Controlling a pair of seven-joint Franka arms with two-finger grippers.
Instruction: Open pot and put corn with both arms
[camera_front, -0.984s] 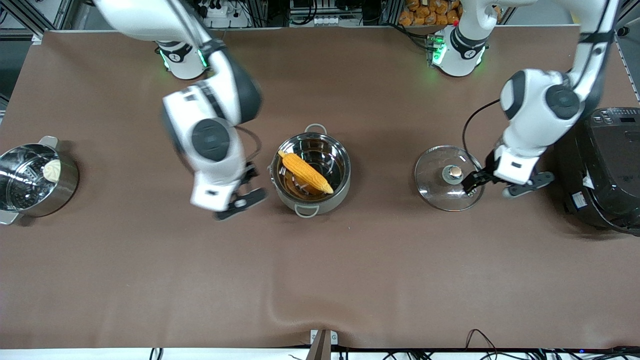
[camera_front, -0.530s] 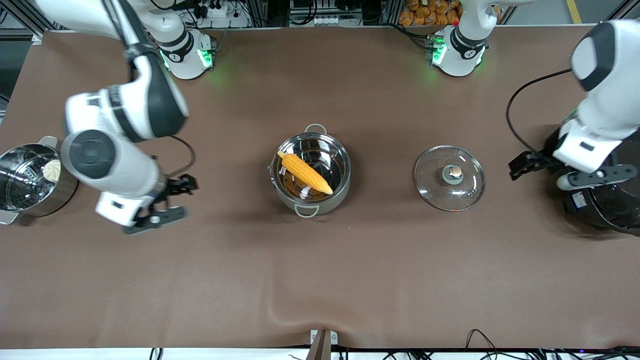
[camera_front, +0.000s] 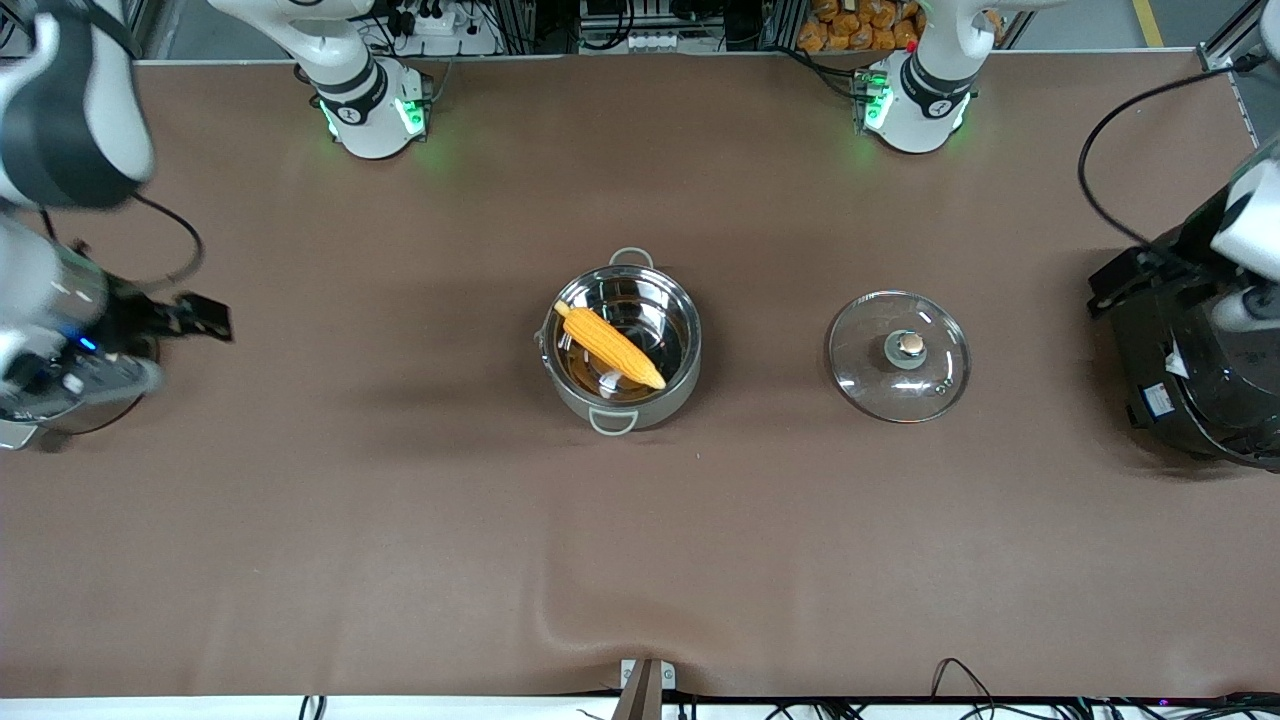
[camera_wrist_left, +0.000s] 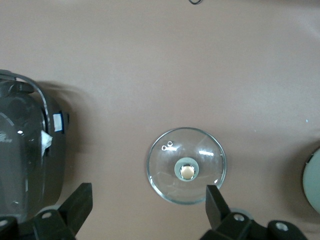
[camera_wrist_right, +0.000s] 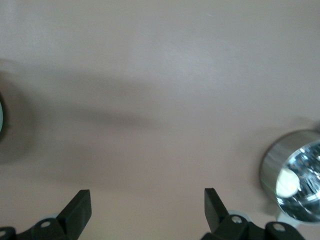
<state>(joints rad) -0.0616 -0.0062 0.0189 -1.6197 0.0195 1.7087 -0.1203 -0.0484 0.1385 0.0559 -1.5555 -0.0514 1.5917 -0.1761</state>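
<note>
The steel pot (camera_front: 657, 408) stands uncovered in the middle of the table. The yellow corn (camera_front: 610, 345) lies slantwise inside it. The glass lid (camera_front: 898, 356) with its copper knob rests flat on the table beside the pot, toward the left arm's end, and shows in the left wrist view too as the lid (camera_wrist_left: 186, 166). My left gripper (camera_front: 1180, 295) hangs open and empty over the black rice cooker's edge; the left gripper (camera_wrist_left: 148, 197) holds nothing. My right gripper (camera_front: 160, 345) hangs open over the steamer pot; the right gripper (camera_wrist_right: 147, 200) has only bare table between its fingers.
A steamer pot (camera_front: 60, 418) with a white bun (camera_wrist_right: 286, 182) stands at the right arm's end of the table, mostly hidden by the right hand. A large black rice cooker (camera_front: 1190, 390) stands at the left arm's end. The brown cloth has a fold near the front edge.
Both arms have swung outward, away from the pot and lid: the right gripper toward the steamer pot, the left toward the rice cooker. Corn, pot and lid have stayed put.
</note>
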